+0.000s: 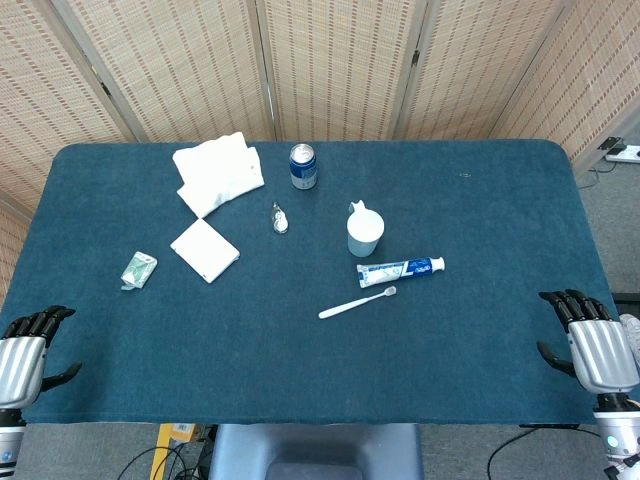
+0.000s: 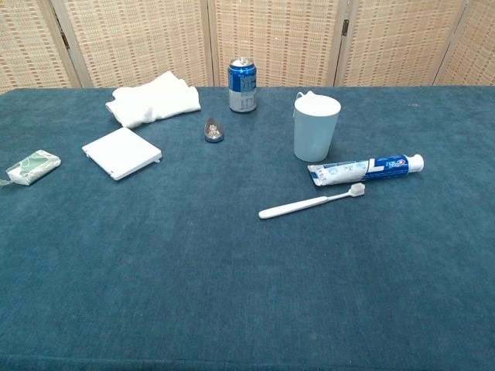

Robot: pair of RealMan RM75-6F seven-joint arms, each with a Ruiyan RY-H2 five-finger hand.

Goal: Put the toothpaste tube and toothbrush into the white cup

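The white cup (image 1: 364,233) (image 2: 315,126) stands upright near the middle of the blue table. Just in front of it lies the blue-and-white toothpaste tube (image 1: 400,269) (image 2: 365,169), cap pointing right. The white toothbrush (image 1: 357,302) (image 2: 312,202) lies a little nearer, bristles toward the tube. My left hand (image 1: 22,355) hangs at the table's near-left corner and my right hand (image 1: 594,343) at the near-right corner, both holding nothing with fingers apart, far from the objects. Neither hand shows in the chest view.
A blue drink can (image 1: 303,166) (image 2: 242,84) stands behind the cup. White cloths (image 1: 218,172) (image 2: 154,99), a flat white box (image 1: 204,249) (image 2: 121,152), a small green packet (image 1: 138,270) (image 2: 32,167) and a small metal item (image 1: 279,218) (image 2: 213,130) lie left.
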